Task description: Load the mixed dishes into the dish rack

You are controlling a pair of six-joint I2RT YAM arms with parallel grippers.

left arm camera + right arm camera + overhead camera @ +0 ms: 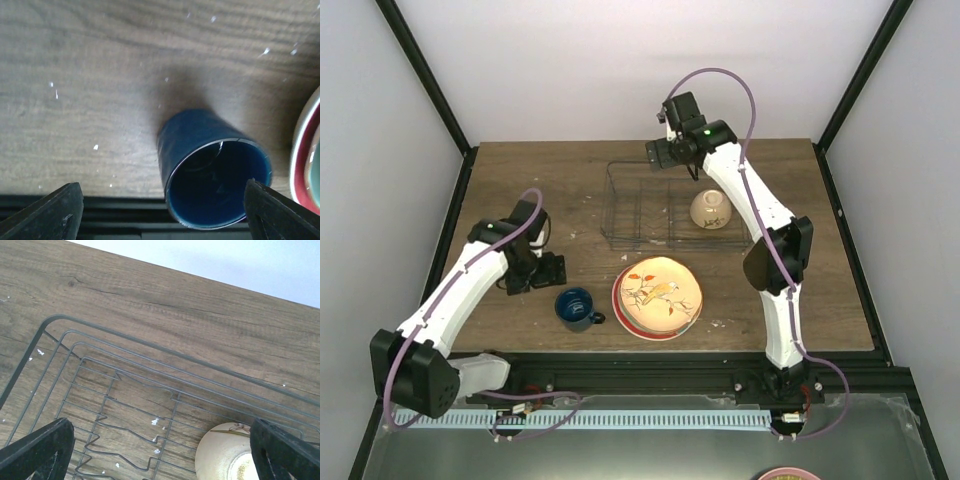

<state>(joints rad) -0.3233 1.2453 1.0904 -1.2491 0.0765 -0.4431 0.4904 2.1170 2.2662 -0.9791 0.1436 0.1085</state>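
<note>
The rack (665, 208) sits at the far middle of the worktop (520, 180), and the bowl (710, 209) is already in its 3 o'clock end, so that one looks done. The plates (657, 297) are stacked at the rack's 6 o'clock, with the mug (577, 306) just beside them at 9 o'clock.

The left gripper (162, 200) has its jaws wide open and the mug framed between them, not touching, probably lining up a grab. The right gripper (162, 450) is open and empty over the rack's 12 o'clock edge.

Under the bird plate only rim slivers show, so there's no telling how many plates are stacked. The left wrist view doesn't show the mug's handle.
</note>
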